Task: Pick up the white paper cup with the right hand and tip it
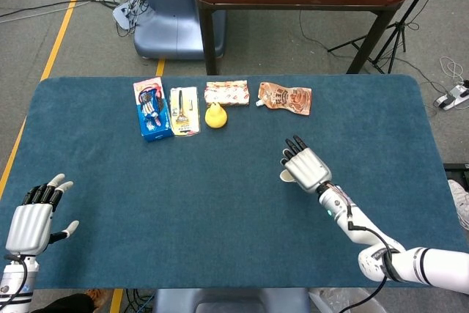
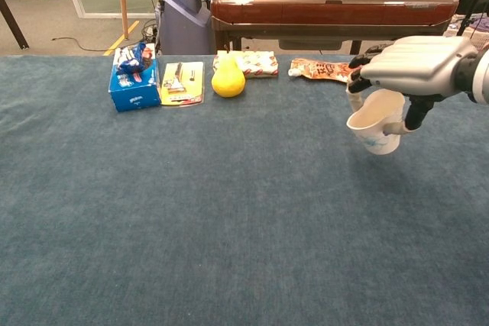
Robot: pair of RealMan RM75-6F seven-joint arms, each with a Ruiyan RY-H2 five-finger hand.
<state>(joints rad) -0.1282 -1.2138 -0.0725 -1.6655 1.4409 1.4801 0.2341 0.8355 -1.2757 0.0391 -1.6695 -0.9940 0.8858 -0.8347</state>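
The right robot hand (image 2: 412,74) holds the paper cup (image 2: 376,121) from above and behind, fingers wrapped round its rim and wall. In the chest view the cup appears lifted off the table (image 2: 191,211) (no contact with the cloth shows there). Its long axis leans a little, mouth turned up and toward the left, so the tip seems barely begun. From the head view the same robot hand (image 1: 306,167) covers most of the cup (image 1: 287,176), and only a sliver of the rim shows.

The cup is nearer the robot than the orange pouch (image 2: 327,70), which lies behind it, and well right of the yellow pear (image 2: 228,79). The cloth left of the cup is bare, so there is room to tip it that way.

The left robot hand (image 1: 31,219) hangs far off at the table's near left edge, fingers spread, holding nothing.
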